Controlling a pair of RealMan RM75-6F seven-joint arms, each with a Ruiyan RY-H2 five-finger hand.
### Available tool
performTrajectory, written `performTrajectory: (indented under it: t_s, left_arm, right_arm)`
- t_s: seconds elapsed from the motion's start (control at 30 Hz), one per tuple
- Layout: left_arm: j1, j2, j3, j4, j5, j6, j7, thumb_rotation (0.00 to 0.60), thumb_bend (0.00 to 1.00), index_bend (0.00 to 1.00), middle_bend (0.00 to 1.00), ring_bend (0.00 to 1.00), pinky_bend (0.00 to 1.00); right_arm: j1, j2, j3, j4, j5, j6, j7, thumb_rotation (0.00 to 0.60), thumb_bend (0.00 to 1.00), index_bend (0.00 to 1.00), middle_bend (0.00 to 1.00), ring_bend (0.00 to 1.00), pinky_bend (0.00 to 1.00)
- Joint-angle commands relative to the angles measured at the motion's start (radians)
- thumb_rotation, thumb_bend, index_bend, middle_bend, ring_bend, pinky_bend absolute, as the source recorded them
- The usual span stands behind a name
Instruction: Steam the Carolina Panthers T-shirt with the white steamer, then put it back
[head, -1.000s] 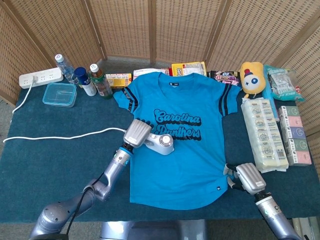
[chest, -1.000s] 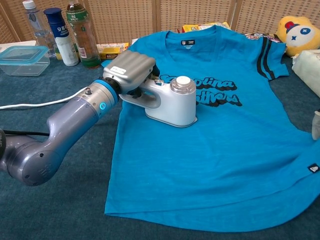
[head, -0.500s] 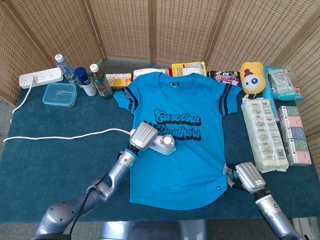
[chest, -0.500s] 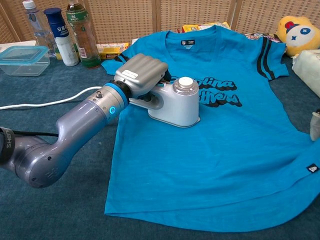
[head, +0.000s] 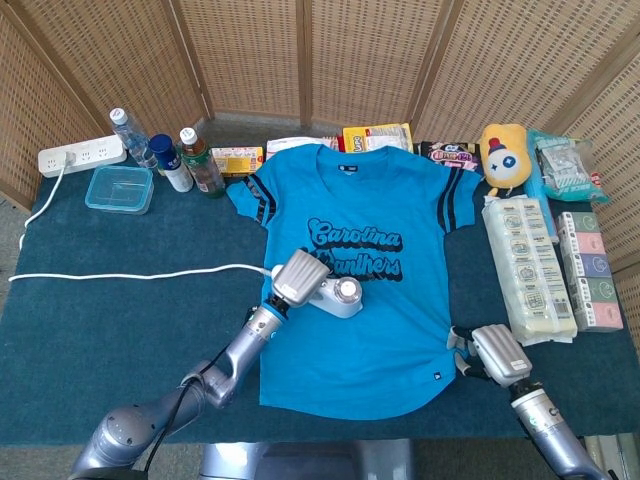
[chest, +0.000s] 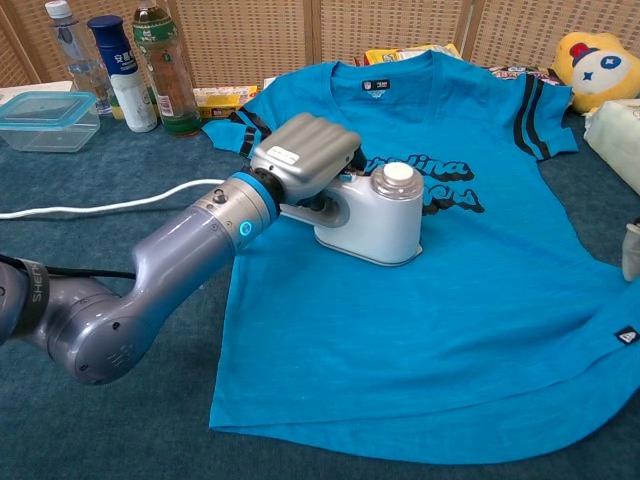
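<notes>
Left hand: robot's left hand (chest: 305, 152) (head: 299, 274) is wrapped around the handle of the white steamer (chest: 378, 214) (head: 340, 296) and grips it.
Steamer: it stands flat on the T-shirt, and its round knob is at about 3 o'clock from the left hand.
T-shirt: the blue Carolina Panthers T-shirt (head: 380, 340) (chest: 430, 320) lies spread out on the dark blue table (head: 110, 320), neck at 12 o'clock, hem at 6 o'clock.
Steamer spot: it sits just below the big black words, close to the shirt's middle, a little to the left of it.
Cord: a white cord (head: 130, 272) (chest: 90, 207) runs off at 9 o'clock from the left hand.
Right hand: the right hand (head: 497, 354) rests at the shirt's bottom corner, at about 4 o'clock from the steamer and well apart from it. I cannot tell if it holds the cloth.
Back left: bottles (head: 185, 158) and a clear box (head: 119, 189) stand at 11 o'clock from the steamer.
Right side: a yellow plush toy (head: 503, 155) and snack packs (head: 528, 268) are at 2 o'clock.
</notes>
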Motion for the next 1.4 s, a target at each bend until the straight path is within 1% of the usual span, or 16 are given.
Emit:
performTrajectory:
  t_s: [0.03,0.43,0.77,1.13,1.4]
  left_arm:
    - [-0.003,-0.002,-0.002,0.004,-0.001,-0.001,0.003,0.600,0.50,0.66,0.71,0.64,0.62]
    - [0.001,0.011,-0.027,0.066,-0.035,-0.010,0.012,0.600,0.50,0.66,0.71,0.64,0.62]
    - [0.022,0.035,-0.028,0.110,-0.053,-0.010,0.010,0.600,0.50,0.66,0.71,0.64,0.62]
    - [0.021,0.030,-0.031,0.104,-0.063,0.001,0.015,0.600,0.50,0.66,0.71,0.64,0.62]
    - [-0.007,-0.010,-0.028,0.093,-0.058,-0.009,0.012,0.600,0.50,0.66,0.71,0.64,0.62]
  right_arm:
    - [0.000,0.002,0.000,-0.002,0.002,-0.001,-0.001,0.600,0.52,0.74,0.64,0.66,0.73]
    - [0.002,0.002,0.002,-0.006,0.007,-0.011,-0.006,0.600,0.52,0.74,0.64,0.66,0.73]
    - [0.005,0.000,0.002,-0.008,0.007,-0.017,-0.008,0.600,0.52,0.74,0.64,0.66,0.73]
    - [0.010,0.003,0.000,-0.019,0.004,-0.023,-0.013,0.600,0.52,0.74,0.64,0.66,0.73]
    - [0.011,0.009,-0.002,-0.029,0.008,-0.031,-0.015,0.600,0.52,0.74,0.64,0.66,0.73]
